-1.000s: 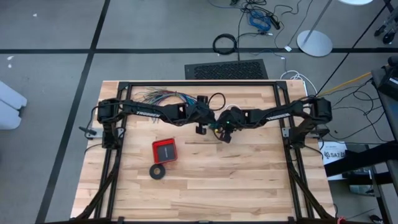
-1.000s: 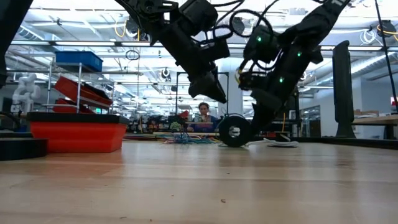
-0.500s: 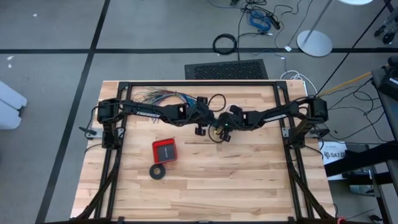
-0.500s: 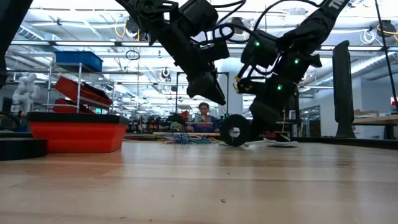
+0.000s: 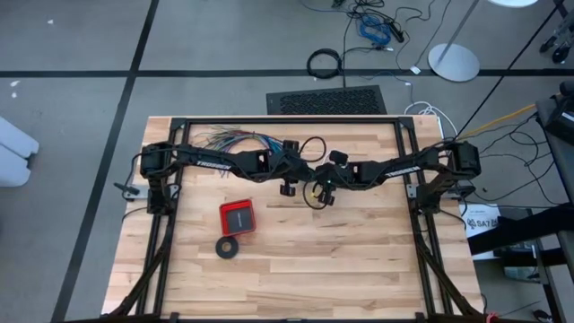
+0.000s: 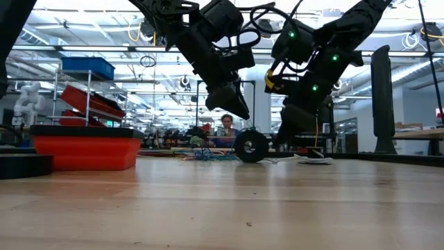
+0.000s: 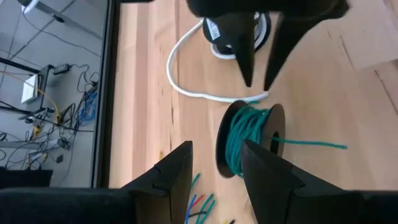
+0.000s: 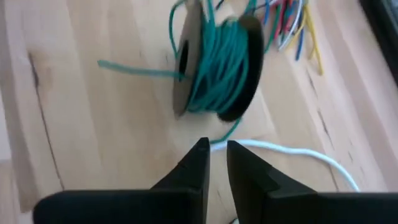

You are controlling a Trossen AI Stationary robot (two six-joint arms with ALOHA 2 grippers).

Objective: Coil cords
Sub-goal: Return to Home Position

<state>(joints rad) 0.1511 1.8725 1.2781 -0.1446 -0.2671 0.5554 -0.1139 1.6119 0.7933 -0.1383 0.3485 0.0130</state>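
Observation:
A black spool wound with teal-green wire (image 7: 249,140) (image 8: 214,62) (image 6: 250,146) stands on the edges of its flanges at the table's middle (image 5: 314,196). Its loose wire end (image 7: 311,144) sticks out along the wood. A white cord (image 7: 180,81) (image 8: 292,152) lies behind the spool, running to a small black round piece (image 7: 236,31). My right gripper (image 8: 217,158) (image 7: 258,68) (image 6: 281,135) hovers just right of the spool, open by a narrow gap, holding nothing. My left gripper (image 7: 217,171) (image 6: 239,111) hangs open above and left of the spool, also holding nothing.
A fanned bundle of many-coloured wires (image 5: 229,137) (image 8: 286,25) lies at the far left. A red box (image 5: 238,216) and a black tape ring (image 5: 228,247) sit nearer the front left. Bare wood stretches across the near half. A person (image 6: 227,128) sits in the room beyond.
My right gripper has risen slightly, rolled about its wrist and come off the spool. The spool has rolled a little toward the table's left and now stands free between the two grippers.

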